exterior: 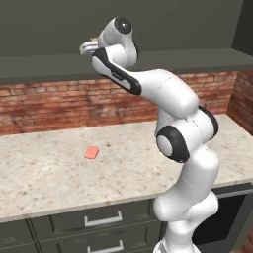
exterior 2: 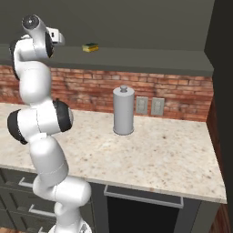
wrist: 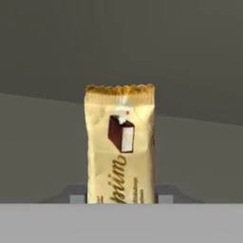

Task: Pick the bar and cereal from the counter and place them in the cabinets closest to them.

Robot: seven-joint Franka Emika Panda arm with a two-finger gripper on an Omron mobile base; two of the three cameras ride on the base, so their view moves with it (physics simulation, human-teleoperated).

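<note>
In the hand view the bar (wrist: 119, 147) filled the centre of the frame, its golden wrapper standing lengthwise between the two dark finger tips at the bottom edge, one tip close against each long side; the gripper (wrist: 121, 194) was closed on the bar. Behind it lay the dark grey inside of the cabinets (wrist: 190, 57). In the left base view the arm rose from the lower right and reached up to the upper middle of the frame, its hand at the cabinet shelf. Below, a salmon-pink block (exterior: 92, 152) lay on the counter (exterior: 44, 178), left of centre. In the right base view a yellow and green sponge (exterior 2: 90, 47) sat on the shelf near the top, and a grey canister (exterior 2: 123, 110) stood on the counter before the brick wall (exterior 2: 182, 88).
</note>
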